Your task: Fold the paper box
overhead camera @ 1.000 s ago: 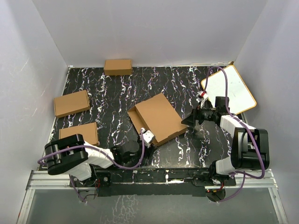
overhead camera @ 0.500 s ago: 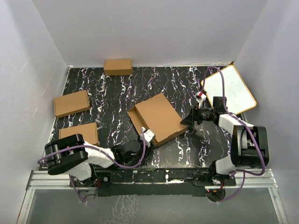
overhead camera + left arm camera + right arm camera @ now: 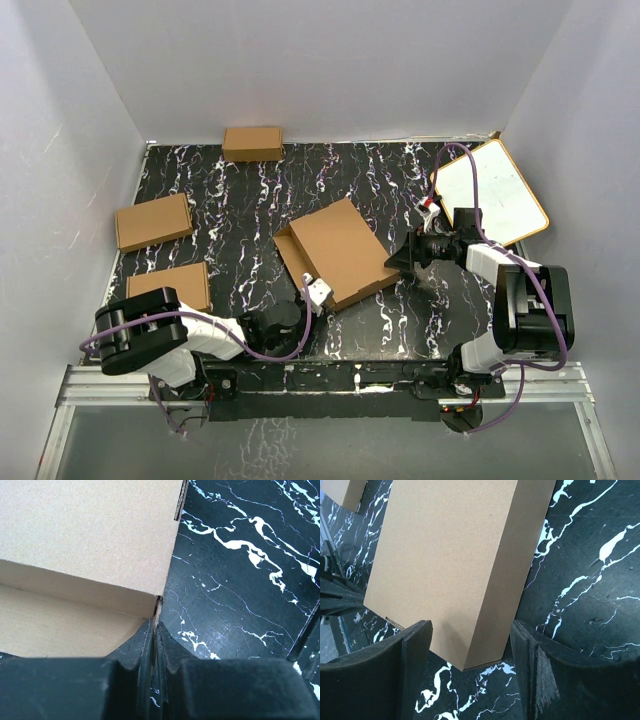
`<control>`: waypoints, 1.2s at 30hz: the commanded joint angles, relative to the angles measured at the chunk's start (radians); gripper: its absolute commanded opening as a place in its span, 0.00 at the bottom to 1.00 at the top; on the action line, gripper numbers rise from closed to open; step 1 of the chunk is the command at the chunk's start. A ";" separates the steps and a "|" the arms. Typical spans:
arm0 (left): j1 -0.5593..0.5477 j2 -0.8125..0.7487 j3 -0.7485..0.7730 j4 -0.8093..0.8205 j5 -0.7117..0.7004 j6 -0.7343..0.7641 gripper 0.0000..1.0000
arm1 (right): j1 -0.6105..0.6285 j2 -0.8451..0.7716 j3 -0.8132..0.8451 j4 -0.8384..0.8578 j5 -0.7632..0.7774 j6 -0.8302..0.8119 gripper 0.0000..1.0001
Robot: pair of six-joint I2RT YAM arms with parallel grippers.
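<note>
Left fingers [image 3: 134, 647] pinch paper box [image 3: 343, 250] corner; right fingers [image 3: 414, 652] straddle its right corner.

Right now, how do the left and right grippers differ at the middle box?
The left gripper is pinched shut at the near corner of the box; the right gripper is open, straddling the box's right corner. The left gripper reaches in from the near side, the right gripper from the right side. Both are at the same box.
</note>
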 commanded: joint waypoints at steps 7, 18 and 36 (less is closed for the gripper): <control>0.002 -0.044 -0.018 0.055 0.007 0.039 0.00 | 0.004 0.059 0.054 0.056 -0.016 0.112 0.69; 0.002 -0.035 -0.030 0.080 0.006 0.035 0.00 | 0.011 0.084 0.062 0.033 0.022 0.094 0.51; 0.002 -0.032 -0.087 0.187 0.029 0.044 0.00 | 0.025 0.114 0.077 0.004 0.088 0.059 0.47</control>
